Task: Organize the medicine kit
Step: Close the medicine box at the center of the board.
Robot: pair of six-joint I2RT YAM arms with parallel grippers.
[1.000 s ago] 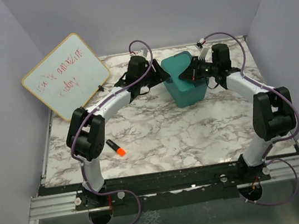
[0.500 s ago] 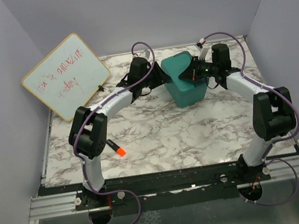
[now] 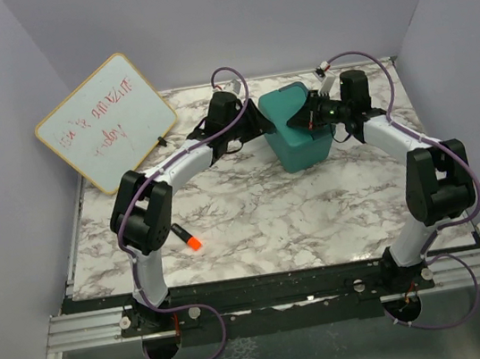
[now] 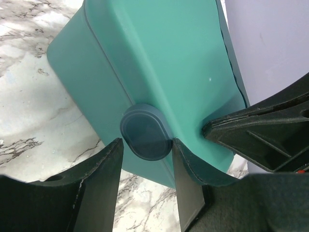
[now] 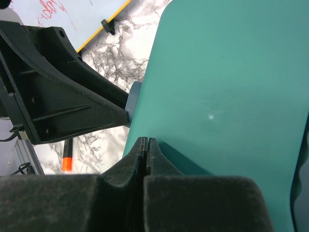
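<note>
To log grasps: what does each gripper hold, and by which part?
The left gripper clasps the medicine kit by its front latch. The right gripper, shut, only touches the lid.

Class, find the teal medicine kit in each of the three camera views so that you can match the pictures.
Top external: the medicine kit sits at back centre.
Left wrist: it fills the upper middle.
Right wrist: it fills the right side.
Shared landmark: the marbled tabletop under the kit, seen at left in both wrist views.
</note>
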